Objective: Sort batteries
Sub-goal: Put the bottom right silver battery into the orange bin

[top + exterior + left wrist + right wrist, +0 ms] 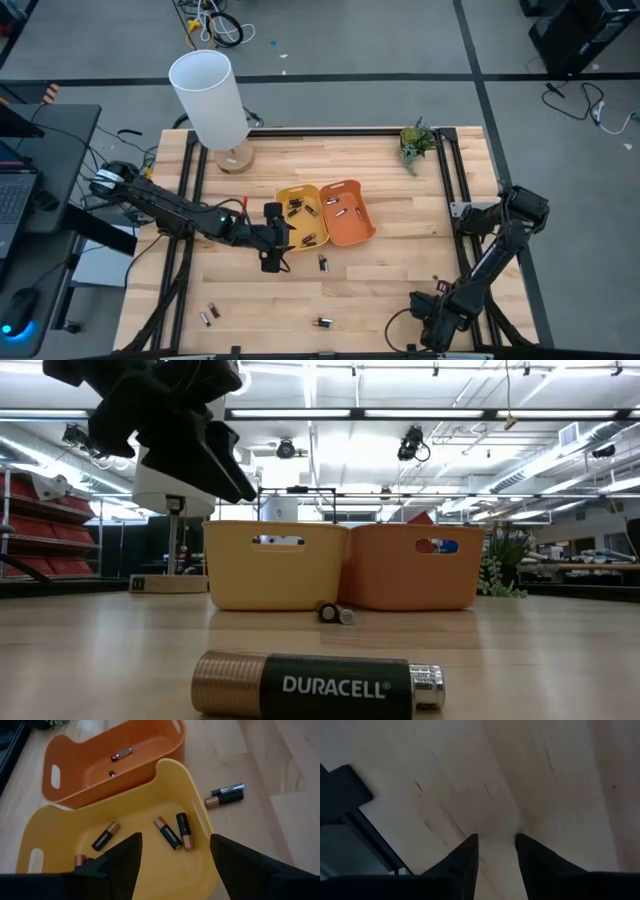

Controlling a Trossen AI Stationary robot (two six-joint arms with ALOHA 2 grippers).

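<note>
A yellow tray (pixel 300 215) and an orange tray (pixel 348 212) stand side by side at the table's middle. Several copper-ended black batteries (pixel 172 832) lie in the yellow tray (pixel 150 785). Small cells (pixel 121 754) lie in the orange tray (pixel 75 775). Two batteries (pixel 225 795) rest on the wood beside the yellow tray, and others (pixel 323 322) (pixel 210 315) lie near the table's near edge. My left gripper (pixel 175 842) hangs open above the yellow tray's left rim (pixel 280 240). My right gripper (pixel 496 840) is open, pointing down at bare wood near the right near corner (pixel 430 320).
A white-shaded lamp (pixel 215 100) stands at the far left and a small plant (pixel 415 140) at the far right. In the low view one large black-and-copper battery (pixel 320 685) lies close in front, and two batteries (pixel 335 613) lie before the trays. Black frame rails run along both table sides.
</note>
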